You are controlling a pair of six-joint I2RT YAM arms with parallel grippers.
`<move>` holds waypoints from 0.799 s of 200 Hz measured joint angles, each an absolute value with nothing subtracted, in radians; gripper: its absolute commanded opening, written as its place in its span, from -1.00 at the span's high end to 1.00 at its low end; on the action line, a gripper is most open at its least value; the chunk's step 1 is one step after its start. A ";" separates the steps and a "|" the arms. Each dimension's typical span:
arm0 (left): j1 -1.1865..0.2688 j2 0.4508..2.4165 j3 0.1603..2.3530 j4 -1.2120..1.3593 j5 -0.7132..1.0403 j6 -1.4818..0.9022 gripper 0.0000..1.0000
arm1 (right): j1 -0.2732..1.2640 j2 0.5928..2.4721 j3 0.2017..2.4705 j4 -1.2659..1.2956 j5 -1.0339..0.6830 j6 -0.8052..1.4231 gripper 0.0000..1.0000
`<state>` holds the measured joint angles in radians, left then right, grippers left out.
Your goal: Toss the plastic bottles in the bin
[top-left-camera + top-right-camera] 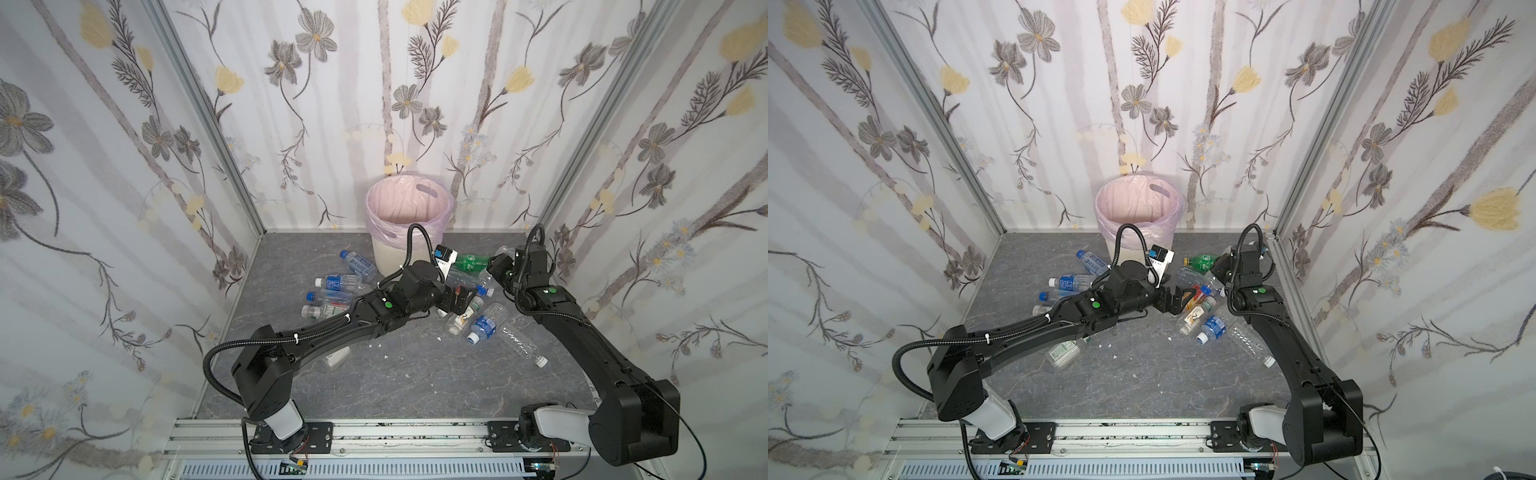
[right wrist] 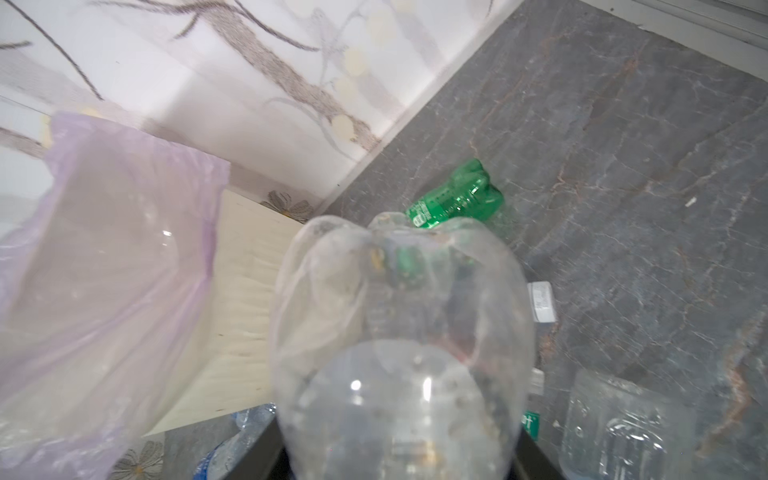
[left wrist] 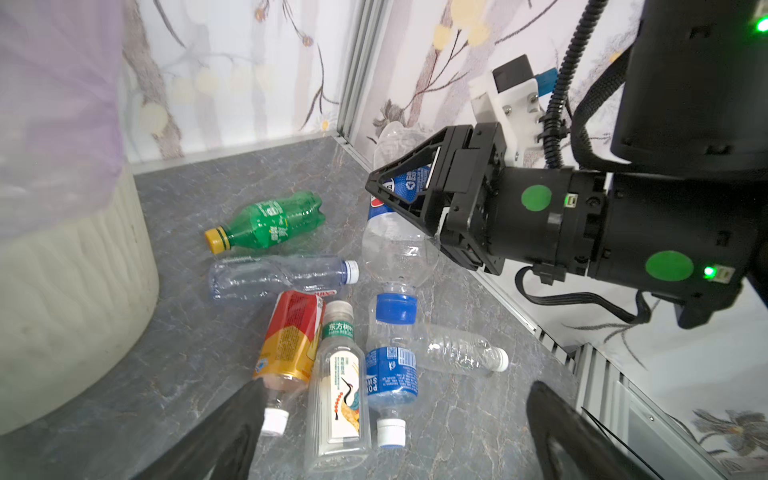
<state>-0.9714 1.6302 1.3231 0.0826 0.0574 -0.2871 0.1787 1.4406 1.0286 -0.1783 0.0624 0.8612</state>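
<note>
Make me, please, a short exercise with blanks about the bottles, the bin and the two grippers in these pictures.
1. The right gripper is shut on a clear bottle with a ___ label.
2. The jaws of the left gripper are ___ and hold nothing.
3. The green bottle has a ___ cap.
4. The bin stands ___, with its mouth up.

Missing words: blue; open; yellow; upright.

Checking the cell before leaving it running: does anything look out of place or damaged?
Small white scraps litter the middle of the grey floor, like torn-off debris. The bottles scattered near the bin are expected.
</note>
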 measured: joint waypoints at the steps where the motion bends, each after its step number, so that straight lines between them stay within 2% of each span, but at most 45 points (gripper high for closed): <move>1: -0.971 1.630 1.323 0.083 0.057 -0.287 -1.00 | 0.179 1.442 1.031 -0.176 0.060 0.861 -0.05; 35: -0.971 1.621 1.363 0.063 -0.015 -0.196 -1.00 | 0.205 1.495 1.166 -0.134 0.006 0.839 -0.06; 105: -0.949 1.585 1.447 0.029 -0.185 0.018 -1.00 | 0.342 1.657 1.510 -0.094 0.003 0.725 -0.07; 160: -0.870 1.555 1.543 0.010 -0.273 0.132 -1.00 | 0.458 1.849 1.942 -0.134 0.038 0.576 -0.07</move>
